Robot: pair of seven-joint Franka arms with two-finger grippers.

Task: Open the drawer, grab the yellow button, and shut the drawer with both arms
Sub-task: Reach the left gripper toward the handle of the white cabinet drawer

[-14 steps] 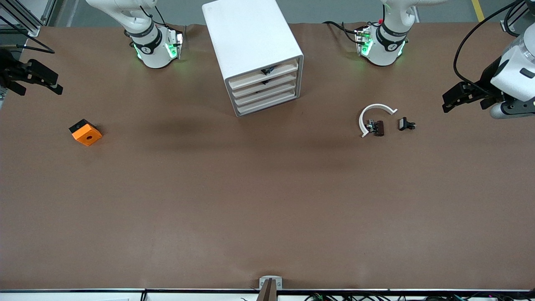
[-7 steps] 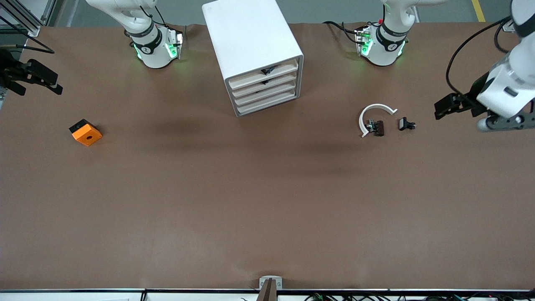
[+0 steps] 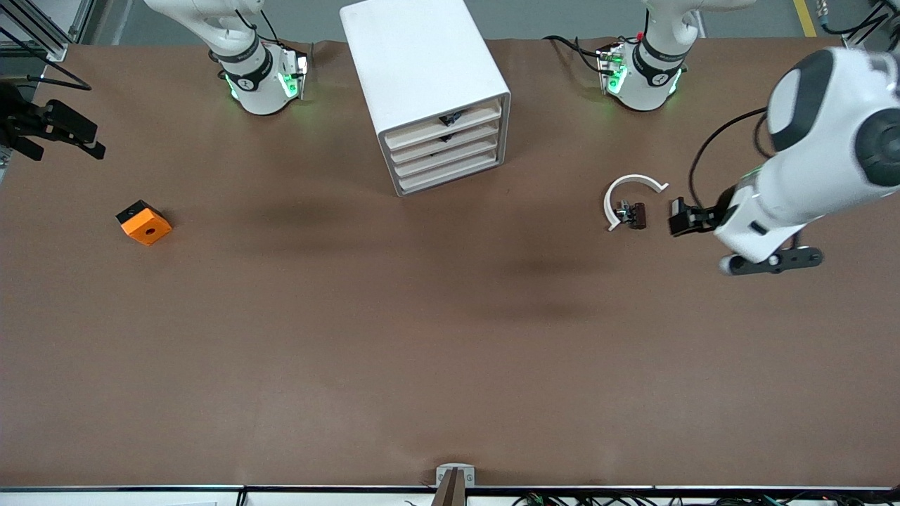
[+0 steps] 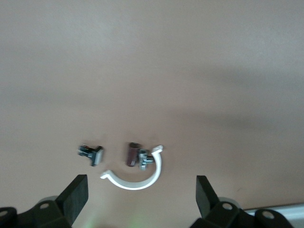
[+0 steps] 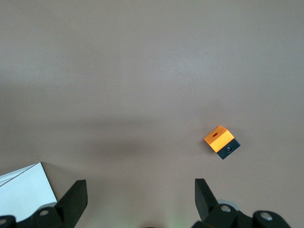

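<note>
Brown covering runs over the whole table (image 3: 450,337), and on it your white cabinet (image 3: 422,77) stands between the two arm bases. The drawer (image 3: 444,126), uppermost of four cream fronts, sits flush with the three drawers below it, so you have it shut; a small dark piece shows at the top edge of its front. The button cannot be made out anywhere.

Your left tool (image 3: 683,219) hangs over the table toward the left arm's end, above a small black clip part (image 4: 91,153). In the left wrist view its two fingers (image 4: 76,194) stand wide apart with nothing between them. Just beside the clip lie a white curved ring piece (image 3: 628,192) and, inside the ring's curve, a dark brown part with a metal bit (image 3: 633,213). All three lie nearer the front camera than the cabinet's front.

Your right tool (image 3: 60,130) waits over the edge of the table at the right arm's end. Its fingers (image 5: 73,199) are also spread wide and empty in the right wrist view. An orange square block with a hole (image 3: 144,223) rests on the table near it, nearer the front camera, well apart from the cabinet.
</note>
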